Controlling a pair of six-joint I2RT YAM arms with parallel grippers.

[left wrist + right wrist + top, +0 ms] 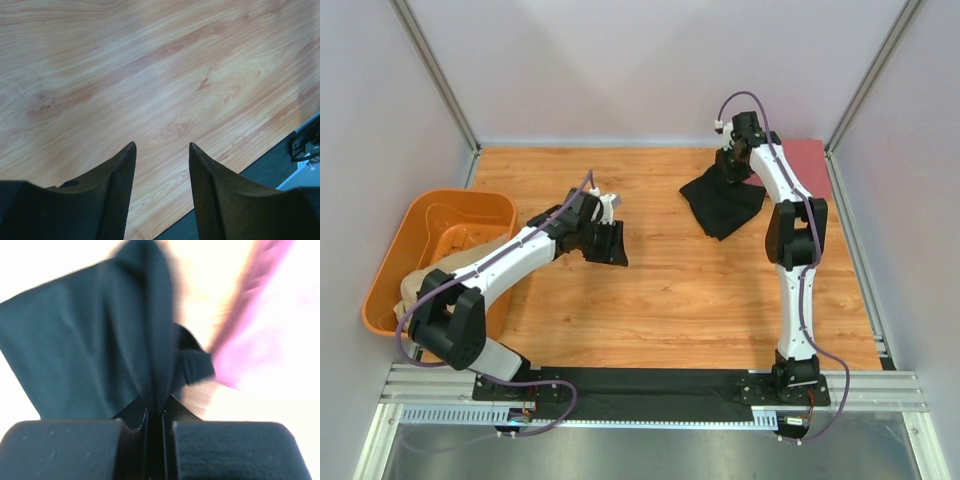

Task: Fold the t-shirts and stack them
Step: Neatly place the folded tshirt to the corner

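The orange plastic tub point(440, 215) stands at the left side of the wooden table point(670, 300). At its near end I see a tan t-shirt point(415, 285) lying bunched, and my left arm passes over a part of it. The far part of the tub shows only its own orange floor.

The black t-shirt point(720, 205) is on the far right part of the table. It is folded, with a pointed corner toward the near side. Its far edge is pulled up into the right gripper point(735, 165). Just beside it, in the far right corner, the pinkish-red t-shirt point(805, 160) lies flat, and my right arm crosses over it.

The right wrist camera gives what the top camera cannot. There the right gripper point(155, 415) has its jaws pressed together on a fold of the black t-shirt point(75, 355), which hangs from them in long creases. The pinkish-red t-shirt point(255, 340) is only a blurred strip behind it.

The left gripper point(605, 243) hovers over the middle of the table, well apart from all shirts. In the left wrist camera the left gripper point(162, 146) has its jaws standing wide apart with nothing between them, only bare wood below.
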